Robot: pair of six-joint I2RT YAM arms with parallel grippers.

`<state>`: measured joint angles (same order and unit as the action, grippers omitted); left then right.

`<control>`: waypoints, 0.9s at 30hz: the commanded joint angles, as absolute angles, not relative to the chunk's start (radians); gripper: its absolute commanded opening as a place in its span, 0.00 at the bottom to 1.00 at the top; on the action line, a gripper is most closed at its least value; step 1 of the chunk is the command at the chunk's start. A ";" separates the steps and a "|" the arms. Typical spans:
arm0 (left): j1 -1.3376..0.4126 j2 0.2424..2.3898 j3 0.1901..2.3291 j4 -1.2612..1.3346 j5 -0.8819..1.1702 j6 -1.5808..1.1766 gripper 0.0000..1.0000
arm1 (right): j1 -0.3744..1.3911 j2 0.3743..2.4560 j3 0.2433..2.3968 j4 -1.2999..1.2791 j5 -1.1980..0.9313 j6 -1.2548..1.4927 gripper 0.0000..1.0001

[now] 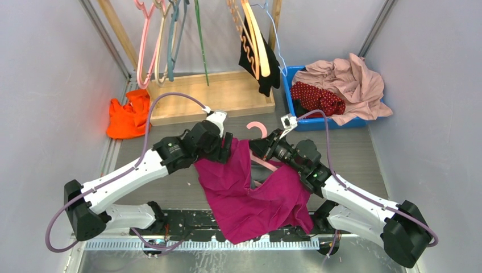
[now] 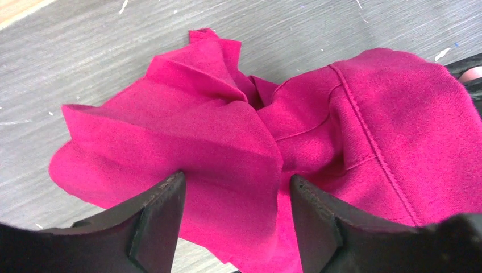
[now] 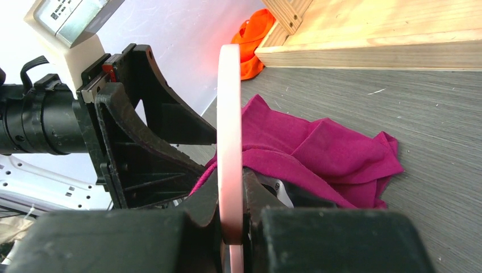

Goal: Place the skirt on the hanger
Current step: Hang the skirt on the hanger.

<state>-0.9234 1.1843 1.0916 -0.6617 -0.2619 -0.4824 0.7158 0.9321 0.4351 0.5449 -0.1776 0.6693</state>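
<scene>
A dark red white-dotted garment [image 1: 318, 98] lies in the blue bin at the back right, away from both grippers. My right gripper [image 1: 262, 149] [image 3: 230, 176] is shut on the thin pink hanger [image 3: 229, 114], whose round hook [image 1: 258, 128] pokes out behind the plain magenta skirt [image 1: 250, 193]. The skirt is draped over the hanger and spreads toward the near edge. My left gripper [image 1: 227, 149] [image 2: 236, 182] is open, its two fingers straddling a fold of the magenta skirt [image 2: 227, 125] at its upper left corner.
A wooden rack base [image 1: 216, 94] stands at the back with several hangers [image 1: 165, 34] above it and a black garment [image 1: 258, 62] on a tan one. An orange cloth [image 1: 128, 116] lies back left. The blue bin [image 1: 293, 85] also holds a pale pink garment [image 1: 352, 79].
</scene>
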 commanded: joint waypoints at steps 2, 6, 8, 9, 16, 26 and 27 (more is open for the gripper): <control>-0.953 1.210 1.155 -0.670 -0.289 -0.474 0.73 | 0.710 0.914 0.478 0.655 -0.184 0.694 0.01; -0.954 1.242 1.177 -0.701 -0.358 -0.491 0.46 | 0.711 0.909 0.479 0.653 -0.186 0.695 0.01; -0.955 1.245 1.189 -0.711 -0.399 -0.502 0.24 | 0.709 0.907 0.479 0.650 -0.189 0.696 0.01; -0.955 1.246 1.198 -0.719 -0.424 -0.513 0.09 | 0.710 0.905 0.481 0.648 -0.192 0.697 0.01; -0.953 1.249 1.244 -0.780 -0.549 -0.530 0.00 | 0.710 0.890 0.476 0.639 -0.196 0.695 0.01; -0.794 1.213 1.201 -0.850 -0.579 -0.525 0.00 | 0.709 0.853 0.462 0.623 -0.190 0.695 0.01; -0.758 1.193 1.180 -0.842 -0.566 -0.525 0.00 | 0.709 0.850 0.462 0.620 -0.190 0.694 0.01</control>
